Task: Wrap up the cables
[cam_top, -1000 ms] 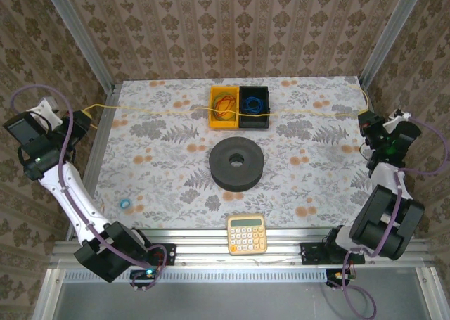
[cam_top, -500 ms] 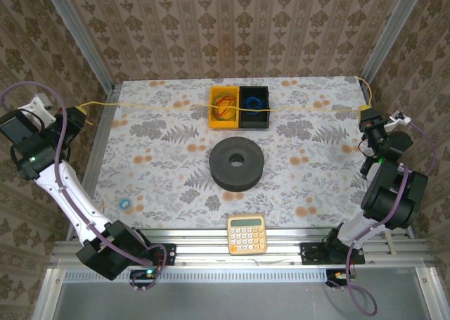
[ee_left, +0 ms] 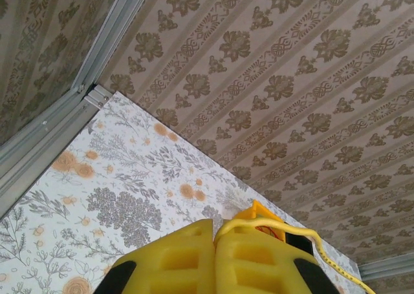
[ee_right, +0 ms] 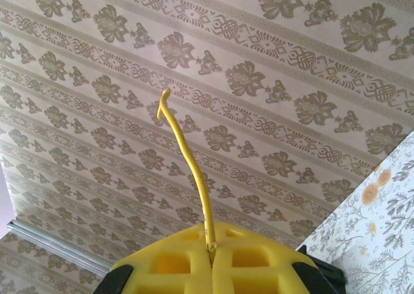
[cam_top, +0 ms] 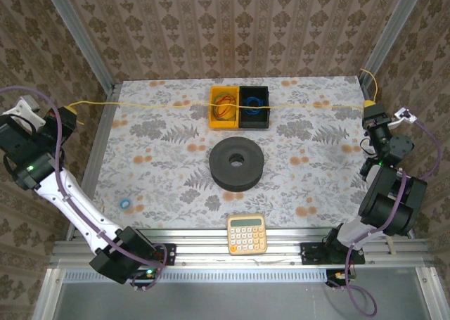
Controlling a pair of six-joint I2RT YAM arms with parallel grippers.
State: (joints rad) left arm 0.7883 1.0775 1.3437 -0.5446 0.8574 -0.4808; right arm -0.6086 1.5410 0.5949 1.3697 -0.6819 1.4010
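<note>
A thin yellow cable (cam_top: 176,104) runs taut across the far part of the table, passing over the two small bins. My left gripper (cam_top: 68,112) is beyond the table's left edge, shut on the cable's left end. In the left wrist view the cable (ee_left: 278,224) comes out from between the closed yellow fingers (ee_left: 174,258) and trails right. My right gripper (cam_top: 370,109) is at the right edge, shut on the other end. The right wrist view has a short tail of cable (ee_right: 194,171) sticking up from the closed left gripper's counterpart, my right gripper (ee_right: 211,255).
A yellow bin (cam_top: 214,120) with a red-orange wire coil and a black bin (cam_top: 265,119) with a blue coil sit at the back centre. A black foam ring (cam_top: 238,163) lies mid-table, a yellow calculator (cam_top: 247,234) at the near edge, a small blue ring (cam_top: 126,204) at near left.
Both grippers have moved outward and slightly back, the left further past the left edge, pulling the yellow cable straighter across the bins. Both stay shut on it.
</note>
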